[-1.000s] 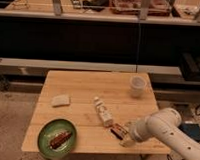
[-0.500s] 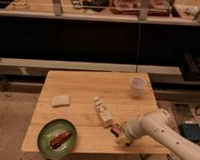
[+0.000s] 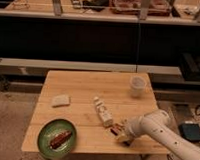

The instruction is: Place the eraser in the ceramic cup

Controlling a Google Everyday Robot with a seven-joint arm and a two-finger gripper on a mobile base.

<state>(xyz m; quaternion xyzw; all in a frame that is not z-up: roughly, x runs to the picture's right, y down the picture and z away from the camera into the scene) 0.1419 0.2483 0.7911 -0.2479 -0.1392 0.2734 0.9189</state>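
The eraser [image 3: 59,139], a dark reddish-brown bar with orange marks, lies on the green plate [image 3: 45,137] at the table's front left. The ceramic cup [image 3: 138,85], off-white and upright, stands at the table's far right corner. My gripper [image 3: 118,132] is low over the table near the front edge, right of centre, at the end of the white arm [image 3: 156,129]. It sits just beside the near end of a white bottle [image 3: 102,112]. A small dark patch shows at its tip; I cannot tell what that is. The gripper is far from both the eraser and the cup.
A pale beige block [image 3: 60,100] lies at the left middle of the wooden table [image 3: 88,86]. The white bottle lies on its side at centre. A dark shelf unit stands behind the table. A dark box [image 3: 190,131] sits on the floor at right.
The arm has swung left and slightly forward, bringing the gripper closer to the near end of the white bottle. The objects on the table have not moved.
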